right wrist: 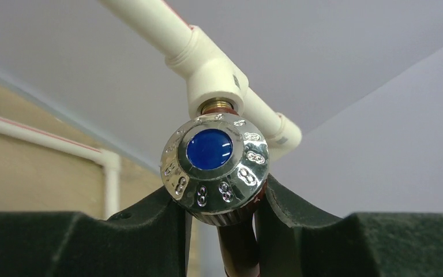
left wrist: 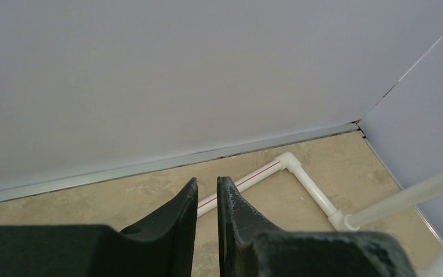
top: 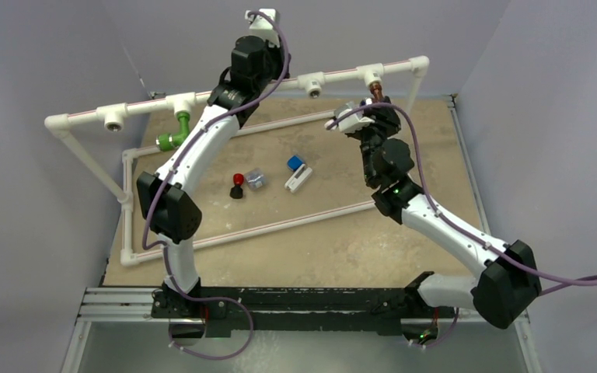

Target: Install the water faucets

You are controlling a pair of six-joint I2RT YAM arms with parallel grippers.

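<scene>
1. Right gripper clamps the reddish-brown faucet, steadying its neck at the white tee just above, likely for threading.
2. Left gripper, jaws together and empty, hovers clear; green faucet hangs well apart.

Right claw clamps brown faucet, chrome knob under white tee.

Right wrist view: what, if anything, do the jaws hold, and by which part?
The right gripper holds the reddish-brown faucet, its jaws on the body just beneath the chrome knob, at the white tee.
</scene>
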